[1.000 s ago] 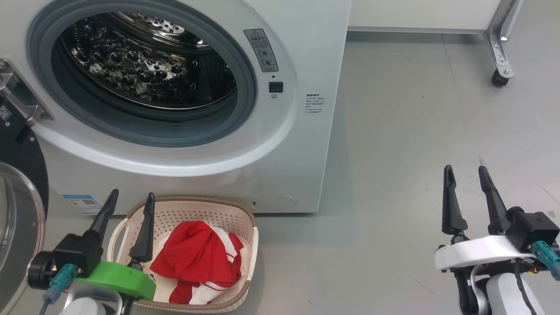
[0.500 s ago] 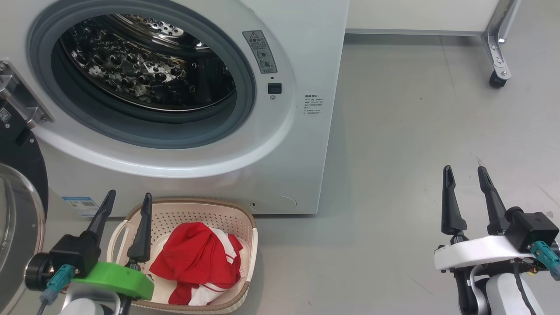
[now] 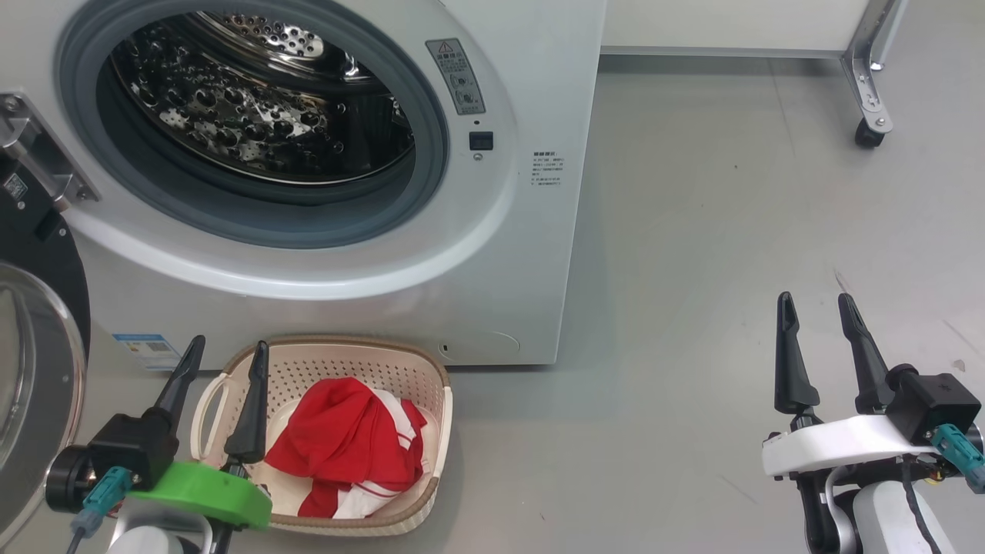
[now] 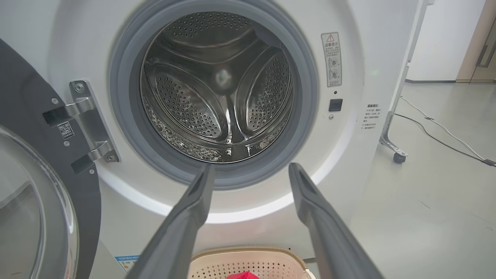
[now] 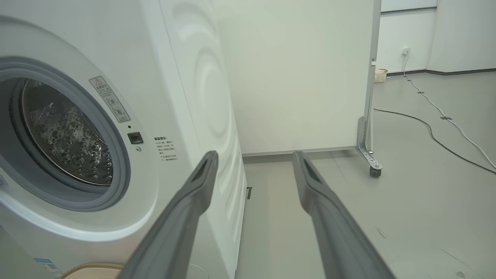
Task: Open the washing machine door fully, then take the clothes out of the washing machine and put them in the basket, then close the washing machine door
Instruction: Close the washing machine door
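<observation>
The white front-loading washing machine (image 3: 539,92) stands on the grey floor (image 3: 731,231), its round opening facing the robot. The washing machine door (image 3: 38,369) is swung wide open to the left on its metal hinge (image 3: 38,154), with its black rim and bulging glass window at the left edge of the head view. Through the opening, ringed by the grey rubber gasket (image 3: 231,215), the dimpled steel drum (image 3: 254,100) shows its shiny inner wall.

The cream perforated basket (image 3: 369,342) with a brown rim sits on the floor just in front of the machine's lower left. The red clothes (image 3: 346,446) with white stripes lie bunched inside it.

The left gripper (image 3: 228,346) hovers over the basket's left end, fingers spread apart and holding nothing; its wrist view looks straight into the drum. The right gripper (image 3: 813,298) hangs well off to the right over bare floor, its fingers likewise parted and empty.

A small blue sticker (image 3: 146,348) sits low on the machine's front, left of the basket. A grey warning label (image 3: 462,77) is right of the opening. A caster (image 3: 867,135) of a white partition rests at the far right.
</observation>
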